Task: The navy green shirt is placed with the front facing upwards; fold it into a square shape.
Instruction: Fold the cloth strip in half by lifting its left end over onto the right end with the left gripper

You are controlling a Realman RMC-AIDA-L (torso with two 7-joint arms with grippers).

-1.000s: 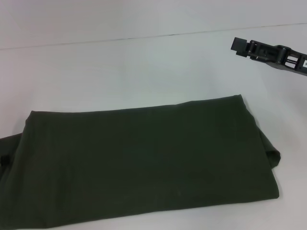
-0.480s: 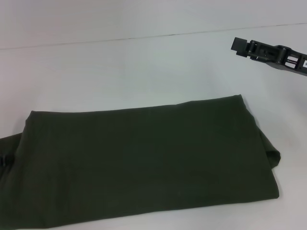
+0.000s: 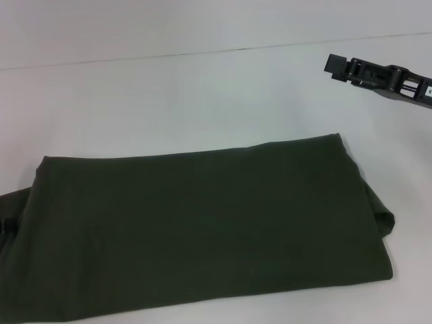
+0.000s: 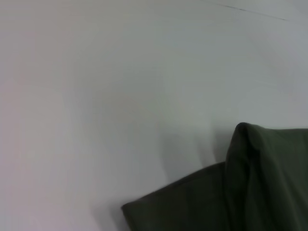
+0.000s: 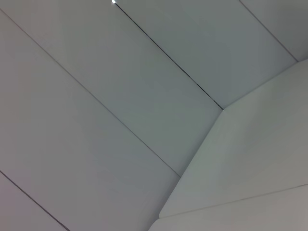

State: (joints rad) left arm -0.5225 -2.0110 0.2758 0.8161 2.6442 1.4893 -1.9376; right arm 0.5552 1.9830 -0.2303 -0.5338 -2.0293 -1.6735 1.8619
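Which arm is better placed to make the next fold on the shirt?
Probably the left. Its wrist view shows the navy green shirt close by, at its folded corner. The right hand hangs off the cloth, beyond the shirt's far right corner, over the white table.

Head and left wrist sharing shirt (image 3: pixel 202 229)

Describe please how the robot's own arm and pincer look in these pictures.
Only the right pincer shows, at the head view's right edge: a black, slim, segmented part ending in a blocky squared tip, with small white openings or marks along its body. No cables or sleeves are visible. The left arm is not in view.
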